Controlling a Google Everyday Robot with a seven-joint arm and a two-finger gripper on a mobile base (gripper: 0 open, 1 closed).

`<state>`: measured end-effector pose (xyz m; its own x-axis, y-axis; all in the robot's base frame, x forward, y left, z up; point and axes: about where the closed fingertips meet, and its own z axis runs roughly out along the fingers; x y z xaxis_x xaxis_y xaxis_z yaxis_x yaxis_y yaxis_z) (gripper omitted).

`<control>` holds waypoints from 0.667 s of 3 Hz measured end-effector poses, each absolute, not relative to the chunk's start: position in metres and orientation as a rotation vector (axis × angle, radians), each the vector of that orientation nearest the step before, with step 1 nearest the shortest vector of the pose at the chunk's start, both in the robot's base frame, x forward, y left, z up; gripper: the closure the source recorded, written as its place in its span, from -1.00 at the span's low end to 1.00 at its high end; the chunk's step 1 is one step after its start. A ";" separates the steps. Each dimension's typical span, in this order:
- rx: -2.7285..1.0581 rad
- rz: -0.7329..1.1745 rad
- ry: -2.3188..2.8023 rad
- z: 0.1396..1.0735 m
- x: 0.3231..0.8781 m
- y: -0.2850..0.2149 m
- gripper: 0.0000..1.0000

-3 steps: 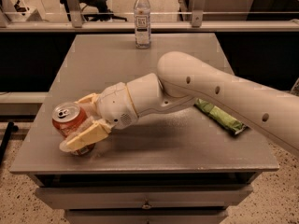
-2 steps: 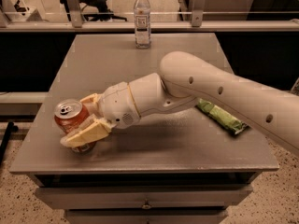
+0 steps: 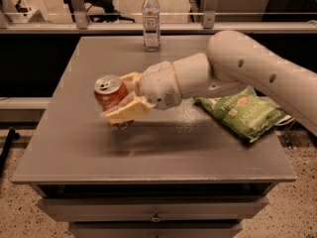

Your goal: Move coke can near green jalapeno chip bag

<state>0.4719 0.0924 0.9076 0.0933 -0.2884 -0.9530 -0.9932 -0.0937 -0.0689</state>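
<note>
The coke can (image 3: 108,94), red-orange with a silver top, is held in my gripper (image 3: 120,103) above the left-middle of the grey table (image 3: 79,143). The cream fingers (image 3: 125,113) are shut on the can's sides, and the can is lifted off the surface and slightly tilted. The green jalapeno chip bag (image 3: 243,114) lies flat at the table's right side, partly behind my white arm (image 3: 233,66). The can is well left of the bag, with bare table between them.
A clear plastic water bottle (image 3: 151,20) stands at the back middle of the table. The table has a drawer front below its front edge. A rail and a chair stand behind the table.
My gripper has lifted the can off the table and carried it to the right and further back, toward the table's middle. More of the chip bag shows now.
</note>
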 end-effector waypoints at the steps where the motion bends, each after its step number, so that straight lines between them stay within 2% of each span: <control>1: -1.446 0.968 1.342 0.935 0.524 0.030 1.00; 2: -1.435 0.934 1.317 0.954 0.531 0.026 1.00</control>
<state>0.5314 0.0261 0.9538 0.1311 -0.2709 -0.9536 -0.9895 0.0226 -0.1425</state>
